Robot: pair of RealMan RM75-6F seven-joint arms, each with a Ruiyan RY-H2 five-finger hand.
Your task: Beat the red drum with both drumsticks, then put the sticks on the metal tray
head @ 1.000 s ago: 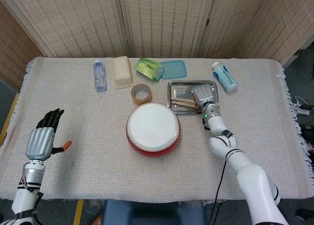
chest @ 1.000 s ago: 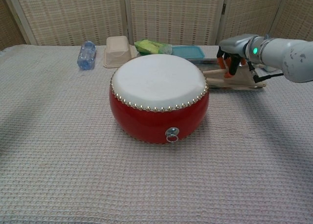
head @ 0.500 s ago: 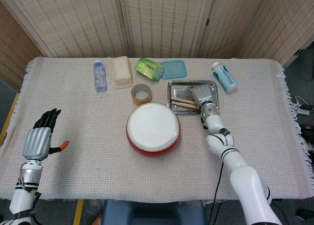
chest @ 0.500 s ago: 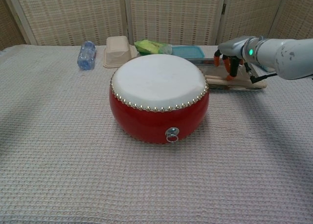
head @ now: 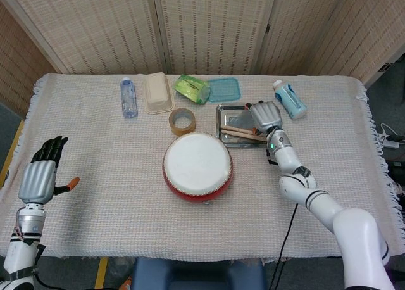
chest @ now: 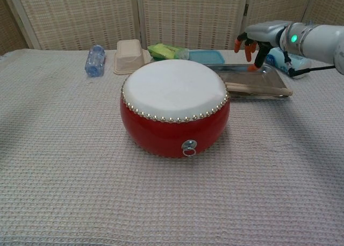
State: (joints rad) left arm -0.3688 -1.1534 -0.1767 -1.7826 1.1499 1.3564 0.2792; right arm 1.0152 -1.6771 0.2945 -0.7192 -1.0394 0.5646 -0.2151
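Drumsticks [head: 239, 133] lie side by side on the metal tray [head: 225, 110], seen from the head camera with their long axis running roughly left to right across the tray's front half, the right ends tucked under the right hand [head: 266, 116]. That hand hovers over the tray's right part with its fingers spread and nothing in them (released). Half a second ago it sat lower and nearer the sticks; now it has risen, and the forearm leans further to the right. The red drum [head: 197, 166] stands on the desk [head: 114, 176] just in front of the tray, skin upward. The left hand [head: 39, 179] is raised at the desk's left edge, fingers apart and holding nothing; it has drifted further left since then. A tape roll [head: 182, 121] lies behind the drum.

From the chest camera, the drumsticks [chest: 258, 88] stretch across the tray [chest: 271, 77] from behind the drum [chest: 174, 109] out to the tray's right front corner. The right hand [chest: 257, 39] hangs clear above the tray, its orange-tipped fingers [chest: 249, 48] pointing down; earlier they reached down to the sticks. The left hand does not show here.
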